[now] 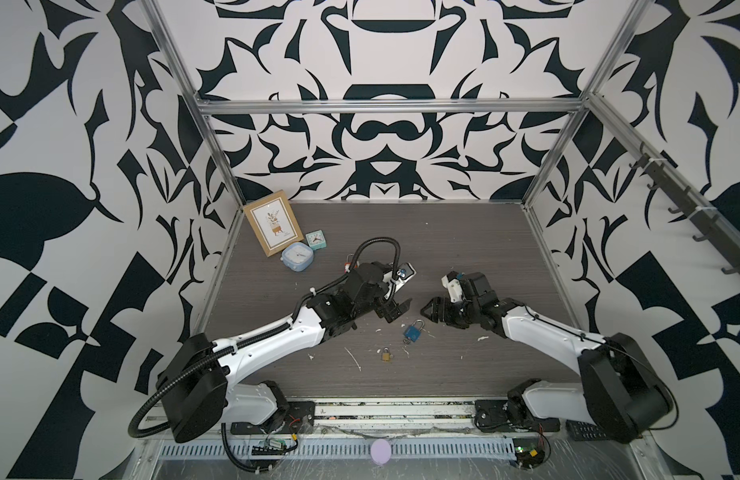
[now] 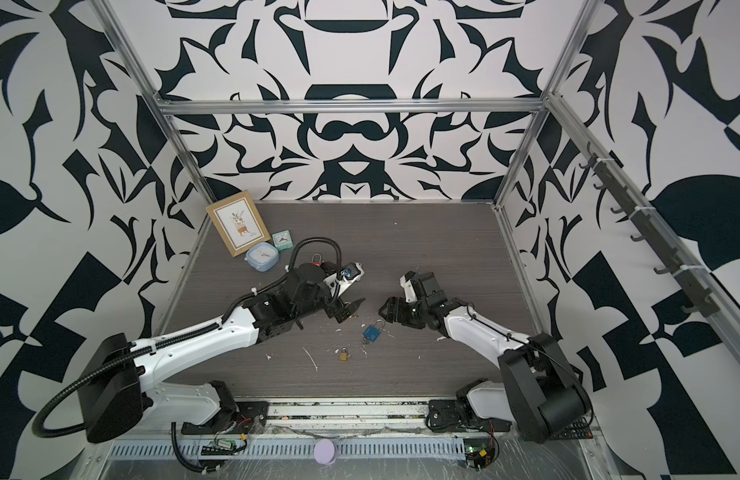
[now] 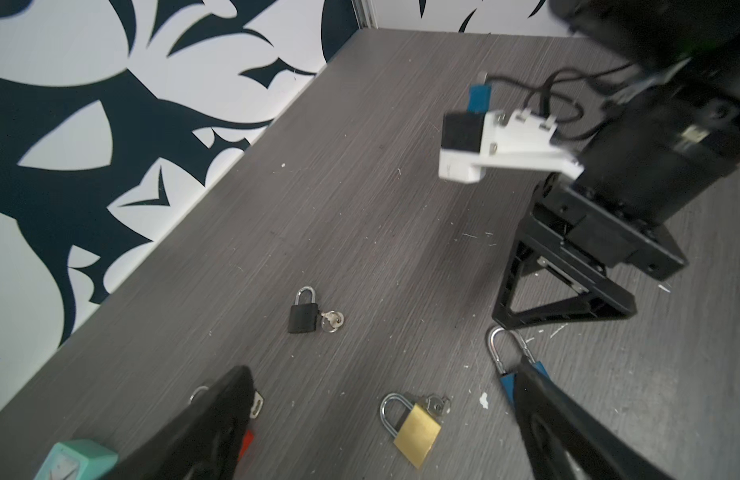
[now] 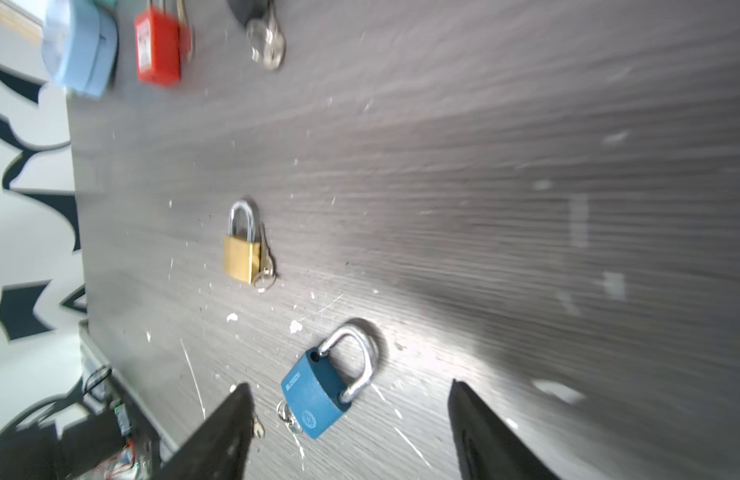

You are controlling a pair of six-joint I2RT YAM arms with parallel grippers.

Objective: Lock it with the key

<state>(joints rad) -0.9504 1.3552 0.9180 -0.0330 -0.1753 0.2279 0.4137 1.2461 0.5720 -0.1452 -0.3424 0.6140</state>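
Dark wood-grain table (image 1: pixel 464 249), white-flecked: blue padlock (image 1: pixel 413 331) flat mid-table, key (image 4: pixel 291 419) at its base; brass padlock (image 1: pixel 386 355) near it; black padlock (image 3: pixel 303 316); red padlock (image 4: pixel 158 52), two clocks (image 1: pixel 297 256) and picture frame (image 1: pixel 273 222) far-left.

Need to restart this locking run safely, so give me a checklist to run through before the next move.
1. left tool open and empty: ok.
2. right tool open, holding nothing: ok.
3. blue padlock lying free on the table: ok.
4. shackle closed: not ok; its free end appears to sit beside its hole.
5. Lock cylinder engaged: cannot tell; only a key ring shows at the padlock's base.
6. brass padlock apart from the blue one: ok.
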